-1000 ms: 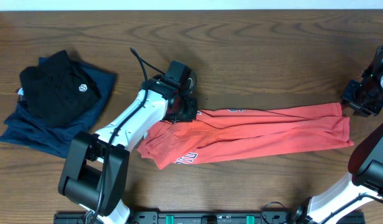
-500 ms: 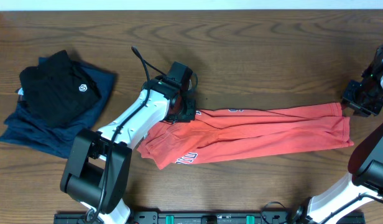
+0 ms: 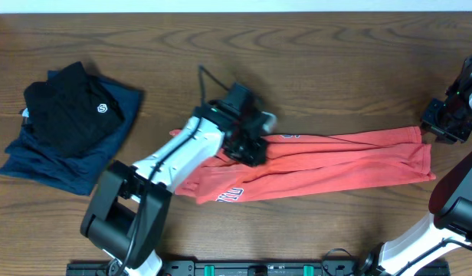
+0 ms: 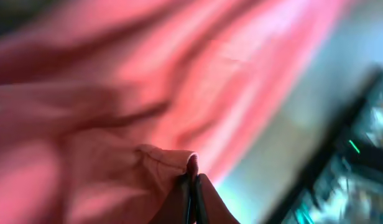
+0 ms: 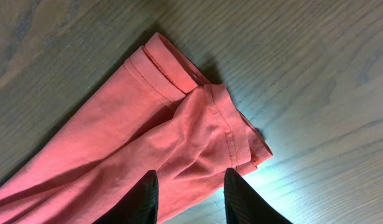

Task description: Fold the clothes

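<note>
Showing the left gripper [image 3: 250,147] farther from the black garment with a small white logo [image 3: 71,107] than a second ago, the overhead view marks the start of a fold. The coral-red cotton T-shirt with printed lettering [image 3: 335,157] lies as a long band on the brown wooden table [image 3: 335,61], stretching away from the black garment toward the right gripper [image 3: 443,123]. The shirt's end nearest the black garment has stayed about where it was, but the cloth is probably being pulled over itself.

Left wrist view: this gives what the overhead cannot. The left gripper [image 4: 193,186] is pressed shut on a stitched hem of the T-shirt [image 4: 179,81], with cloth pinched between the jaws. The frame is blurred, which suggests motion.

Right wrist view: the T-shirt's end [image 5: 148,124] farthest from the black garment lies flat on the wood with its hems showing. The right gripper [image 5: 190,193] hovers over it, jaws apart, with nothing clamped. The overhead view shows this less closely.
</note>
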### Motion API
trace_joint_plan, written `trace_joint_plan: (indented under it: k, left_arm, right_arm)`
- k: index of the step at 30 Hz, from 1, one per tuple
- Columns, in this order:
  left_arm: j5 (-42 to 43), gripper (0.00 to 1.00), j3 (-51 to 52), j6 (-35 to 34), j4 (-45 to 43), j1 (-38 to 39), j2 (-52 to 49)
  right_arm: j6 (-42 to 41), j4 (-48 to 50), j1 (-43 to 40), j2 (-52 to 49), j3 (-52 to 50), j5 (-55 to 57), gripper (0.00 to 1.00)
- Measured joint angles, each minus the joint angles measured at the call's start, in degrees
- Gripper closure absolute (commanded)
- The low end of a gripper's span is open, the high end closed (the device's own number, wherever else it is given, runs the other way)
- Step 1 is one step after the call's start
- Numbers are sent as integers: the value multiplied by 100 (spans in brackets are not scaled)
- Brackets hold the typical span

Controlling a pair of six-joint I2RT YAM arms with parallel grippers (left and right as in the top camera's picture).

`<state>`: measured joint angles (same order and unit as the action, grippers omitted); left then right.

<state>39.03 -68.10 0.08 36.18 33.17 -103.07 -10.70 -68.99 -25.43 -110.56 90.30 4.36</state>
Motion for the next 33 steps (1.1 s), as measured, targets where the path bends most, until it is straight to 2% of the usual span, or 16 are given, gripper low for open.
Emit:
trace_joint_plan:
  k: [5,14,15,17,19,21,24,29,33]
  left_arm:
    - [92,94,0,494,-72,350,0]
    - [-1014,92,-2,461,-684,363,0]
    - [-1086,86,-2,439,-807,363,0]
    - [-1244,66,-4,369,-1049,365,0]
    - [-1508,51,-7,177,-1191,365,0]
    - [-1709,48,-7,-4,-1163,350,0]
    - [-1897,47,-15,-321,-713,280,0]
    - [-2146,48,-26,-852,885,-48,203]
    - [-2791,47,-28,-1204,1926,-350,525]
  right_arm:
    - [0,0,0,0,0,0,67]
    - [0,-4,0,0,0,-2,67]
    - [0,-2,0,0,0,-2,67]
    - [0,-9,0,0,-2,-4,67]
    - [0,-20,0,0,0,-7,66]
    - [0,-20,0,0,0,-4,66]
    - [0,-17,0,0,-2,-7,66]
    - [0,-9,0,0,-2,-9,66]
    - [0,63,0,0,-4,-7,66]
